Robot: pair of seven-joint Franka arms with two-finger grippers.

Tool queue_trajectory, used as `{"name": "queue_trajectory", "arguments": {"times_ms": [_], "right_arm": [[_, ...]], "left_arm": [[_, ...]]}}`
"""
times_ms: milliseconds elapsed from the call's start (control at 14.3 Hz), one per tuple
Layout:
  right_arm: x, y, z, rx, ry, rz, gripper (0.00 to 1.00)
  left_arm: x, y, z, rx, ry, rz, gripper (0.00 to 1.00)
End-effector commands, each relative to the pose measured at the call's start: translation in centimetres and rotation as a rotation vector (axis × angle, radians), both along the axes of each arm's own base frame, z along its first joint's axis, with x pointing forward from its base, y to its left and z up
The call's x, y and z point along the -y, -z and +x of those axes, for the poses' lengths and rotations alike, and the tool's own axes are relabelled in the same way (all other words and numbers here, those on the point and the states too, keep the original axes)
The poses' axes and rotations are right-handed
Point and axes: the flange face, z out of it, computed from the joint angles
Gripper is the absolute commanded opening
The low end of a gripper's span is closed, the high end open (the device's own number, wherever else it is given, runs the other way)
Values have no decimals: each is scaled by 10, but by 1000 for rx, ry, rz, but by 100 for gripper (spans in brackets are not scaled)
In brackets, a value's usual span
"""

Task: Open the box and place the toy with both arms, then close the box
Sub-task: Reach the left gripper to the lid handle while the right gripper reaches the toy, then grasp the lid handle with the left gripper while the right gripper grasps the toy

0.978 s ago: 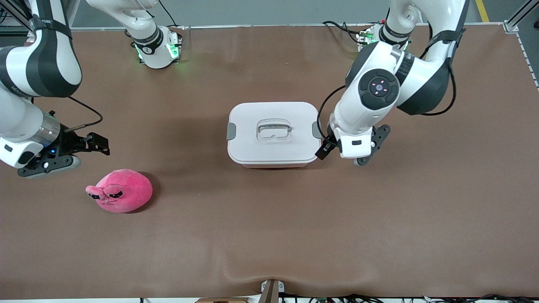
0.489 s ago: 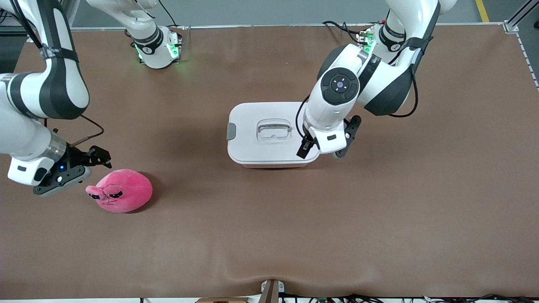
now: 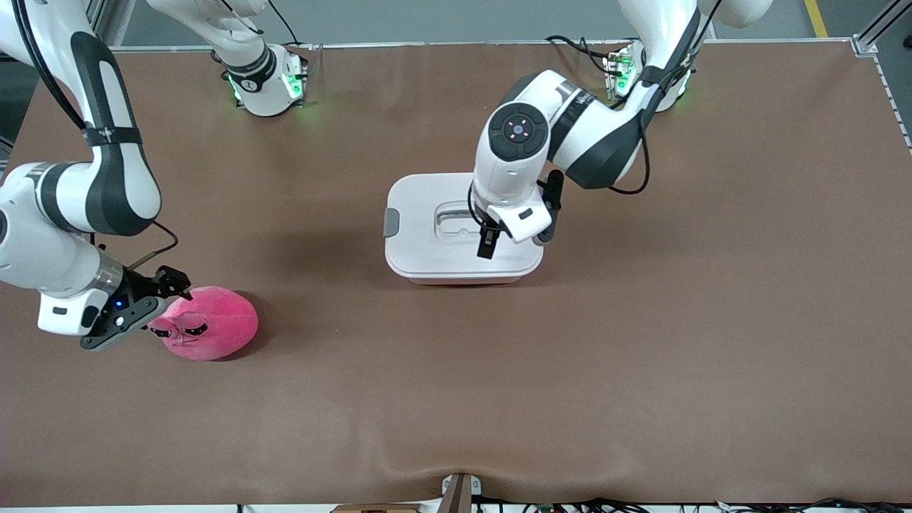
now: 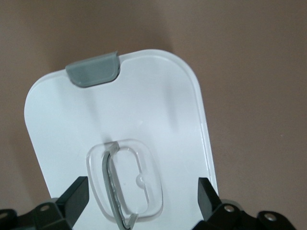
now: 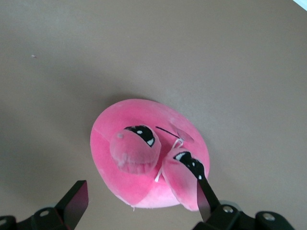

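Observation:
The box (image 3: 427,249) stands mid-table, its white lid (image 4: 158,105) on, with a grey clip (image 3: 391,222) at the right arm's end. My left gripper (image 3: 519,231) hangs open over the lid by the recessed handle (image 4: 112,187), which lies between the spread fingers without touching them. The pink toy (image 3: 214,324) sits toward the right arm's end, nearer the camera than the box. My right gripper (image 3: 160,303) is open at the toy's eye side. In the right wrist view one finger (image 5: 204,191) overlaps the toy (image 5: 144,158) and the other stands off it.
Brown table cover (image 3: 641,356) all around the box and toy. The two arm bases (image 3: 267,82) stand along the table's edge farthest from the camera. A small bracket (image 3: 459,488) sits at the edge nearest it.
My left gripper has swung from beside the box's end to over the lid's handle. My right gripper has come down and over to the toy. Box and toy have not moved.

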Motion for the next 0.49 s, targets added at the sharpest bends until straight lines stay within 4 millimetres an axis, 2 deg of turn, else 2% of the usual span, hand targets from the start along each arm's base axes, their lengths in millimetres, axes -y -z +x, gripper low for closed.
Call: {"name": "queue_trajectory", "arguments": {"times_ms": [0, 140, 419], "right_arm": [[-20, 0, 5, 17, -52, 5, 100], [-31, 2, 7, 50, -114, -1, 100], [-26, 18, 7, 62, -198, -8, 100]], "left_arm": [[15, 11, -9, -4, -69, 21, 100], [26, 23, -17, -4, -92, 24, 100], [32, 37, -25, -8, -179, 34, 100]]}}
